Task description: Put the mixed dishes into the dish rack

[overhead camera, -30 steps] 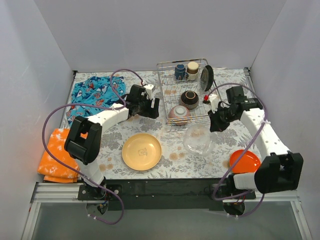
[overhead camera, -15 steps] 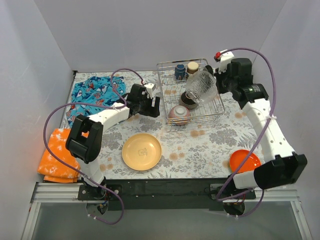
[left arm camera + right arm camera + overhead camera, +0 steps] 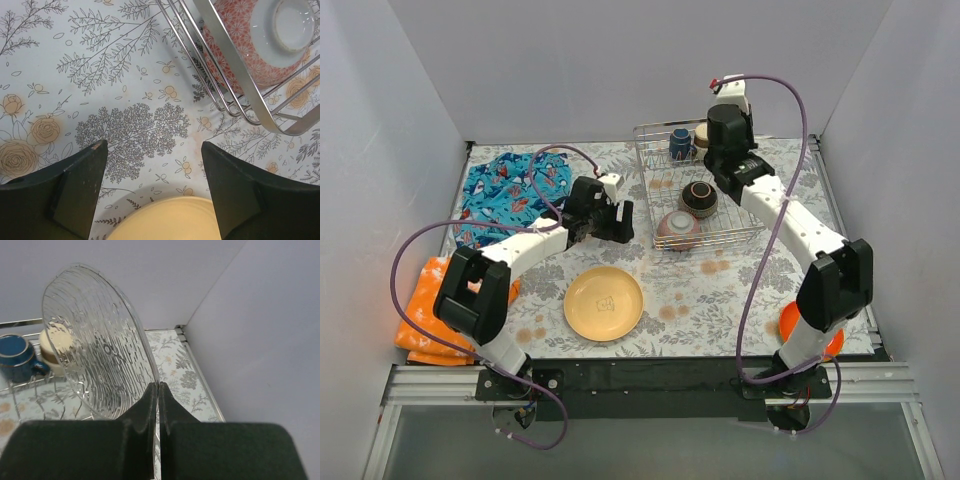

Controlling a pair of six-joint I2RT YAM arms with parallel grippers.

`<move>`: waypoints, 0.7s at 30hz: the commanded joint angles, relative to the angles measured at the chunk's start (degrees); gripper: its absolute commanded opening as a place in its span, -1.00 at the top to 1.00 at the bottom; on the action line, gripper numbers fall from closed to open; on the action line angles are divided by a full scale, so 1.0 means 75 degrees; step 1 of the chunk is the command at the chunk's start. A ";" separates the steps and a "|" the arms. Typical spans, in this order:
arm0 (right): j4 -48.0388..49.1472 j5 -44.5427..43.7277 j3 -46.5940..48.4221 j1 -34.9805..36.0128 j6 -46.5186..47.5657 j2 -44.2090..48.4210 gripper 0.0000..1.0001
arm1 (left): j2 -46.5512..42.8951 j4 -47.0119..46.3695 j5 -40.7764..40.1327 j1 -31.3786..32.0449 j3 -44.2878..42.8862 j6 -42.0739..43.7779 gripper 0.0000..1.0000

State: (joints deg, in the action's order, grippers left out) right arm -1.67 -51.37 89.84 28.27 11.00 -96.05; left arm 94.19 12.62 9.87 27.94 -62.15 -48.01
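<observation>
Item: clear glass plate, upright, rim pinched by R gripper, fingers pressed tight on it, over dish rack back-R corner. Wrist view shows it; top view doesn't.
L gripper: spread, holding nothing, open cloth btwn rack corner & yellow plate; plate's centre mark unreadable.
In rack: blue mug, brown bowl, patterned bowl.

No words, brands or numbers that I can read, a faint mark at the centre of the tan-yellow plate, too small to make out

Plate on the table, before the dish rack.
</observation>
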 commanded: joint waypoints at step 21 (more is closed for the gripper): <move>-0.0443 -0.1658 0.1532 0.0039 -0.0248 -0.1888 0.97 | -0.0969 -0.0488 -0.0109 0.0024 0.0798 0.0015 -0.52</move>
State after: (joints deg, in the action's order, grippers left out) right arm -0.30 -63.61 97.23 28.27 14.13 -109.06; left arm 90.39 10.28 9.65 27.94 -56.86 -47.99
